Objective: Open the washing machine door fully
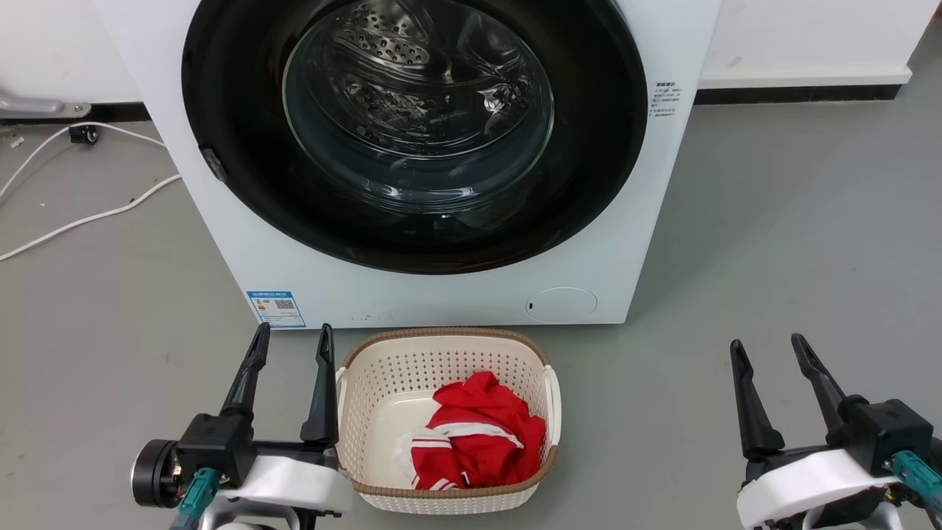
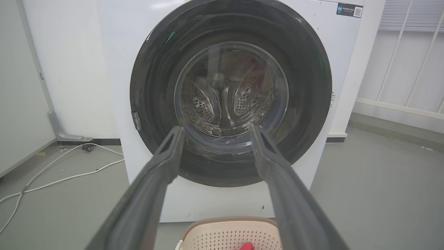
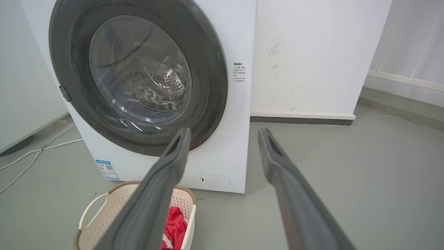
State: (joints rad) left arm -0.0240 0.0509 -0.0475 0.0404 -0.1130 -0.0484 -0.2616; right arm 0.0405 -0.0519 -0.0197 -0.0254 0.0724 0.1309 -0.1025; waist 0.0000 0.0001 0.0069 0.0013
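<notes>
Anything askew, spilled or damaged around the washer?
Nothing stands out. The door sits shut, flush on the washer; the basket stands upright, a red garment inside; a white cable lies loose on the floor.

My head camera looks steeply down on the washer (image 1: 441, 294). Both wrist cameras face it from lower, sharing its door (image 2: 230, 104).

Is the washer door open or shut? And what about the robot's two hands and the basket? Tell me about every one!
washing machine door: shut.
left gripper: jaws open, holding nothing.
right gripper: jaws open, holding nothing.
laundry basket: upright, partly filled.
red garment: crumpled, lying inside the basket.
</notes>
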